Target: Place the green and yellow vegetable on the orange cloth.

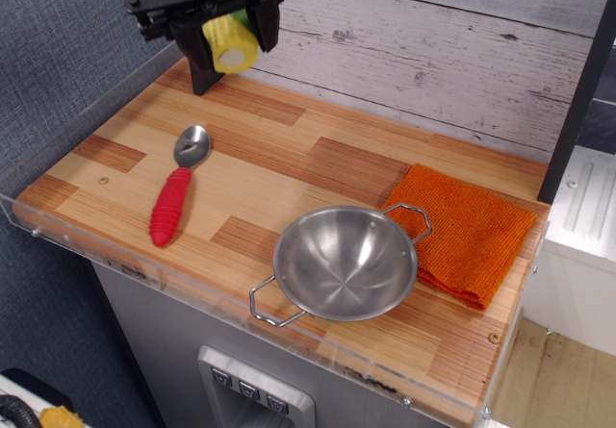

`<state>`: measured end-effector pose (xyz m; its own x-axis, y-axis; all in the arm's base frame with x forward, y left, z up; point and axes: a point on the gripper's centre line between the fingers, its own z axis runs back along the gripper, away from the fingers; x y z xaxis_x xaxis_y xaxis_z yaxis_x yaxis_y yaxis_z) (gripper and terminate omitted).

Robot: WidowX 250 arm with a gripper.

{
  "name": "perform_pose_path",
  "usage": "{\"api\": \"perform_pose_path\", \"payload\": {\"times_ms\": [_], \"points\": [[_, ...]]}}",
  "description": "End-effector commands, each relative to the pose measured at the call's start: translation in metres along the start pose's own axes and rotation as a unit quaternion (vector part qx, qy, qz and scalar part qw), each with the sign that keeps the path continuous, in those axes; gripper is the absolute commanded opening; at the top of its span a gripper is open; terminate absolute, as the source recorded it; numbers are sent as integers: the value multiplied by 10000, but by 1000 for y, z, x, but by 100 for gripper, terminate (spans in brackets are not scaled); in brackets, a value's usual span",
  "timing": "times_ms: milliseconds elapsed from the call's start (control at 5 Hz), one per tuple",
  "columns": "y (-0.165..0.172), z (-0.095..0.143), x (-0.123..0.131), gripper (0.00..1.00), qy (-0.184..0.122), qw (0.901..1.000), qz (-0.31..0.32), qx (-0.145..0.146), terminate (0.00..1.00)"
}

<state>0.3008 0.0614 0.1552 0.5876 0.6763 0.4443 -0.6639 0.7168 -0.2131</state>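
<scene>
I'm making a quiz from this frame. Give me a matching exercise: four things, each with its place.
Things:
1. corn cob
2. red-handled spoon
3. steel bowl
4. orange cloth

Places:
A. lying flat at the table's right end
B. held in the gripper, above the table
C. on the wood, left side
D. near the front edge, overlapping the cloth

Pairs: 1-B, 2-C, 3-D, 4-A
</scene>
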Motion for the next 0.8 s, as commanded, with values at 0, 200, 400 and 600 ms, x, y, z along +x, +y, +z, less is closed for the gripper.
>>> {"api": "perform_pose_path", "payload": {"times_ms": [0, 200, 400, 600], "points": [[-40, 3, -13, 0, 156, 9978, -454, -458, 0], [-57, -5, -31, 0, 387, 9956, -652, -544, 0], [-68, -8, -46, 0, 515, 9940, -766, -582, 0], [-81, -18, -63, 0, 706, 9908, -964, -637, 0]]}}
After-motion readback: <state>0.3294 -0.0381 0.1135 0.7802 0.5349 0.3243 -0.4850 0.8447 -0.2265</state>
